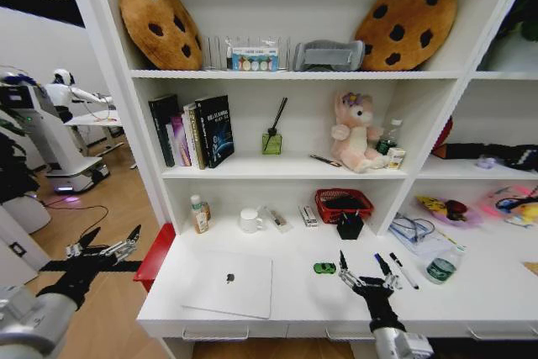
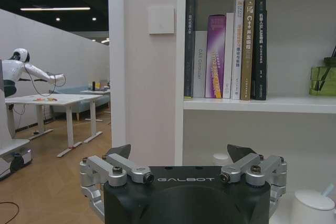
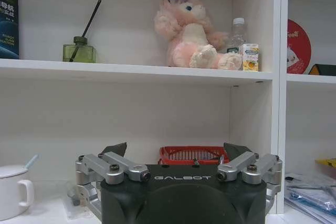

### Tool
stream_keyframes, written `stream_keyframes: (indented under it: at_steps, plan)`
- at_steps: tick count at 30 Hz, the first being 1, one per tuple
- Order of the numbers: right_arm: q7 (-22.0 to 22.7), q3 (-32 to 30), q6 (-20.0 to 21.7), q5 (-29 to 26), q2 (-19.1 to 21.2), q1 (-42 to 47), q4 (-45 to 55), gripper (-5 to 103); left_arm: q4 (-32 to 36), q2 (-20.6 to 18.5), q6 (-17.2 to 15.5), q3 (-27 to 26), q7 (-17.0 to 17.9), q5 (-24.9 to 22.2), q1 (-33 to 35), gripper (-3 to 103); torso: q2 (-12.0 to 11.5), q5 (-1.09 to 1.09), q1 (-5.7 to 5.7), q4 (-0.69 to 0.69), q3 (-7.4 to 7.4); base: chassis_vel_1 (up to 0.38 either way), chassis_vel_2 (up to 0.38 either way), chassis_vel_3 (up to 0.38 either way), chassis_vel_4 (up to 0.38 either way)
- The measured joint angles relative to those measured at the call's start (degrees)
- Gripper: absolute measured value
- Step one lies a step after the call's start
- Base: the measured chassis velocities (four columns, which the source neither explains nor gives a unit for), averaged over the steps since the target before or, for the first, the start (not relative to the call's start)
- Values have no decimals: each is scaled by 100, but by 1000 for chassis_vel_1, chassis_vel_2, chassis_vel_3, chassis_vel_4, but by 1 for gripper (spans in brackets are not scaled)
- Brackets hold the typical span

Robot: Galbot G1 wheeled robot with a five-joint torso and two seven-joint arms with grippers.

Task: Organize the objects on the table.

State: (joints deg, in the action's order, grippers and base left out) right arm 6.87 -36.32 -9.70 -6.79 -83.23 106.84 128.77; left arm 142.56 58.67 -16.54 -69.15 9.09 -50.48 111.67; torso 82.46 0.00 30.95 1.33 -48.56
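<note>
A closed silver laptop (image 1: 229,283) lies on the white table (image 1: 294,313) near its front left. A tiny green toy car (image 1: 324,268) sits to its right. Two slim pens (image 1: 404,271) lie right of the car, and a small dark-green round container (image 1: 440,269) stands beyond them. My right gripper (image 1: 361,268) hovers open above the table's front edge, between the car and the pens; its jaws stand wide apart in the right wrist view (image 3: 177,150). My left gripper (image 1: 113,238) is open and held off the table's left end, over the floor (image 2: 181,151).
A red mesh basket (image 1: 344,204), black pen holder (image 1: 350,225), white mug (image 1: 250,220) and small bottle (image 1: 198,213) stand along the back of the table under the shelving. A red panel (image 1: 156,256) hangs at the table's left end. Papers and toys (image 1: 454,210) crowd the right.
</note>
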Motion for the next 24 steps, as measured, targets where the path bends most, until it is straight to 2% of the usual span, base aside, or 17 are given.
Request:
stream_keyframes:
  at_steps: [6,13,15,18,23,24]
  plan:
    - [-6,4,-9,8,1,-7,-4,100,22,33,-159,3,196,22,-17,100,0,0,0,0,0,0,0,0,0]
    - [-26,9,-19,13,-7,-7,-5,100,31,35,-180,3,221,28,-23,100,0,0,0,0,0,0,0,0,0]
    - [-331,-83,-236,152,7,24,-19,100,31,35,-180,3,222,30,-23,100,0,-1,0,0,0,0,0,0,0]
    - [-476,-138,-338,231,41,29,-33,100,32,34,-180,4,222,31,-24,100,0,0,0,0,0,0,0,0,0]
    - [-527,-278,-238,19,140,-49,-131,100,32,33,-180,4,222,32,-24,100,1,0,0,1,0,0,0,0,0]
    - [-680,-463,-220,-133,247,-154,-318,100,32,33,-180,4,222,32,-24,100,0,0,0,0,0,0,0,0,0]
